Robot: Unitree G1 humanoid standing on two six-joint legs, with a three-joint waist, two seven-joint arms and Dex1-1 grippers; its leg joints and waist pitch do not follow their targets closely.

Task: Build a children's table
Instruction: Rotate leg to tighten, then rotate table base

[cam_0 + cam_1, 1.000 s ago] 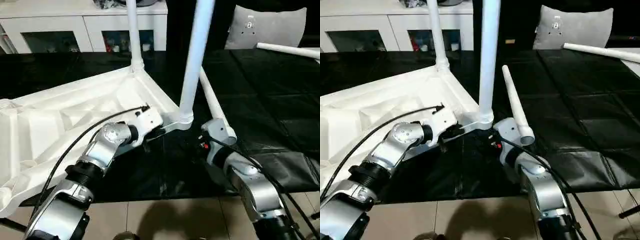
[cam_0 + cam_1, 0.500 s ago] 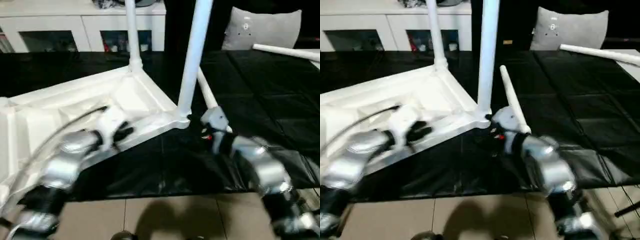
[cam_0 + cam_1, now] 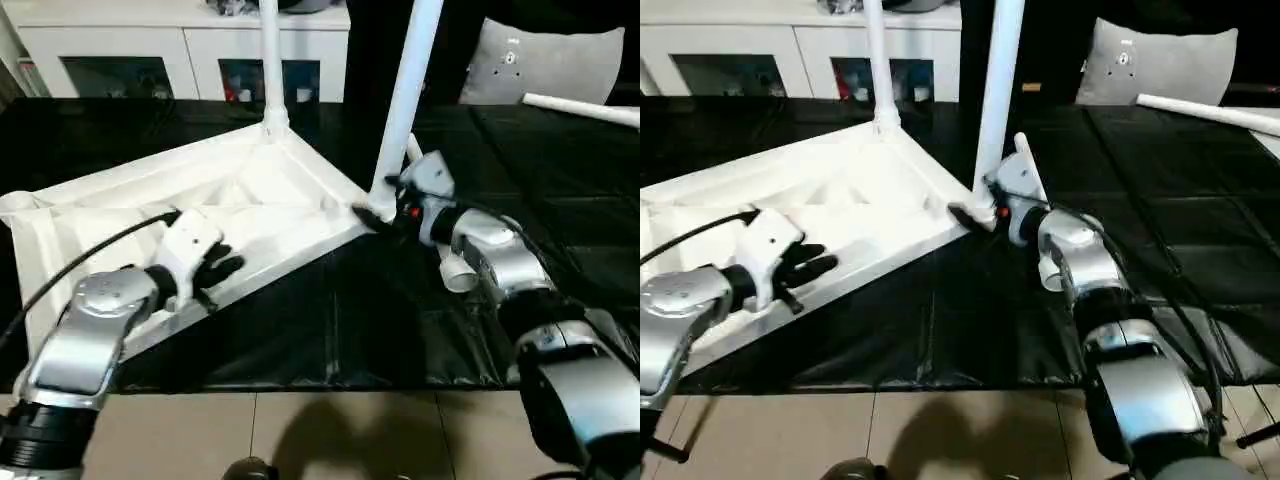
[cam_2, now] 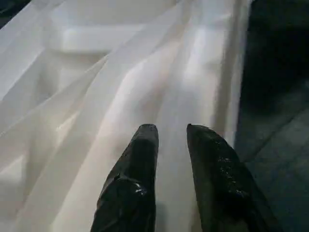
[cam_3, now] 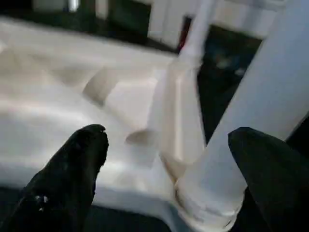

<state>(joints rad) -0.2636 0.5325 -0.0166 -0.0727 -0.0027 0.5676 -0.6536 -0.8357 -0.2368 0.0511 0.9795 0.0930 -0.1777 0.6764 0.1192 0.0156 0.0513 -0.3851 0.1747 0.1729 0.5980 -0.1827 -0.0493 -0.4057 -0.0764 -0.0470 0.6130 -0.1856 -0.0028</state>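
The white tabletop (image 3: 270,190) lies upside down, ribbed underside up. Two white legs stand upright in its corner sockets, one at the far corner (image 3: 270,60) and one at the near right corner (image 3: 408,90). My left gripper (image 3: 228,266) hovers over the tabletop's near rim; its fingers (image 4: 140,159) stand slightly apart, open, with nothing between them. My right gripper (image 5: 169,133) is wide open at the base of the near right leg (image 5: 212,193), one finger (image 3: 362,217) low beside the socket. A loose leg (image 3: 1048,272) lies behind my right forearm, partly hidden.
Another loose leg (image 3: 580,107) lies at the far right on the black-covered work surface (image 3: 330,320). A grey cushion (image 3: 545,65) and a white cabinet (image 3: 180,40) stand at the back. The surface's front edge meets tiled floor (image 3: 330,440).
My left gripper has drawn back left from the near right corner along the tabletop's rim and opened a little. My right gripper has reached forward to the upright leg's base.
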